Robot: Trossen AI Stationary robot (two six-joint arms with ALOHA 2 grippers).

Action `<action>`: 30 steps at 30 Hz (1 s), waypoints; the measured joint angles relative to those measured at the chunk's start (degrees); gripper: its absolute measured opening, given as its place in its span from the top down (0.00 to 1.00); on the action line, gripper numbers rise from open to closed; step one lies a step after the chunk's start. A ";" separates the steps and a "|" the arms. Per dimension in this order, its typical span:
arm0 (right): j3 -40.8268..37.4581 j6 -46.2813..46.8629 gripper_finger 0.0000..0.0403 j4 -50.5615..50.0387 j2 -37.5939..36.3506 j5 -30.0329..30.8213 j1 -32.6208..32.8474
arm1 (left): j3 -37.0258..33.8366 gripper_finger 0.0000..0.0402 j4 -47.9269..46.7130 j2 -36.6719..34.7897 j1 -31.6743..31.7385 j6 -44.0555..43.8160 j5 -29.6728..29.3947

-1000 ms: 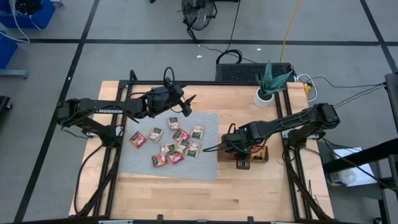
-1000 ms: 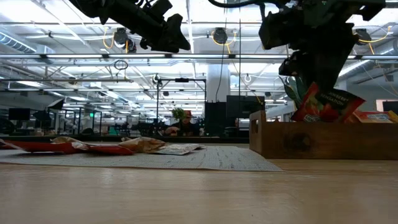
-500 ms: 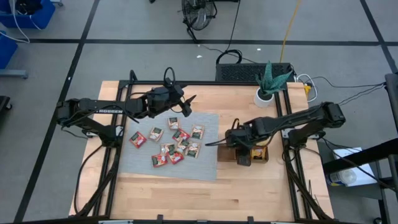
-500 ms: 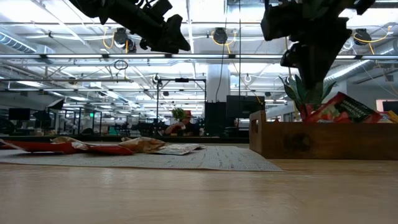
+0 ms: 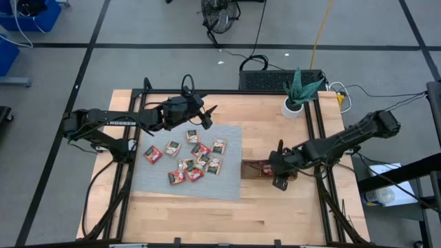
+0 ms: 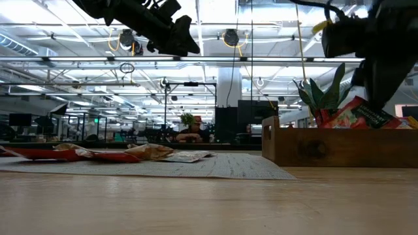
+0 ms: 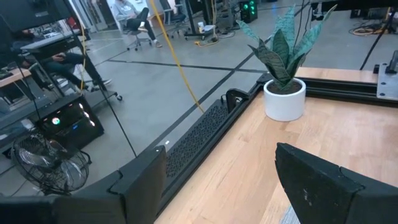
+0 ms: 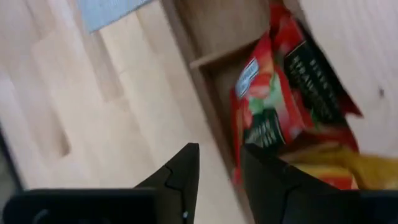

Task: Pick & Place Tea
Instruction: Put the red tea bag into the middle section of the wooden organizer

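Right gripper [image 5: 279,180] low over tray [image 5: 251,169], tea sachet [image 8: 264,112] beyond empty fingers [image 8: 180,177]

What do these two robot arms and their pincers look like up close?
Both arms are dark, nearly black, built of slim jointed segments with black cables running along them. The left arm carries white lettering on its long segment. The left pincer and right pincer each end in two flat, blunt black fingers, matte and unmarked.

Left claw [image 5: 204,118] agape; right claw [image 8: 219,163] ajar

Open-plan robotics lab, taped concrete floor [image 5: 158,65], ceiling trusses [image 6: 98,60], workstation rows [image 6: 78,124]
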 joint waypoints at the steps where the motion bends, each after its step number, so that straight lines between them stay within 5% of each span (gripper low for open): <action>1: -1.62 -0.33 0.75 2.19 -0.35 0.86 0.18 | 0.00 0.26 0.00 0.00 0.00 0.06 0.00; 8: -6.62 -1.98 0.80 6.86 -0.81 2.14 0.46 | 0.00 0.26 -0.04 0.00 0.00 -0.19 0.00; 30: -5.70 0.48 0.85 2.52 -11.79 2.63 0.46 | 0.00 0.26 -0.11 0.00 0.00 -0.36 0.00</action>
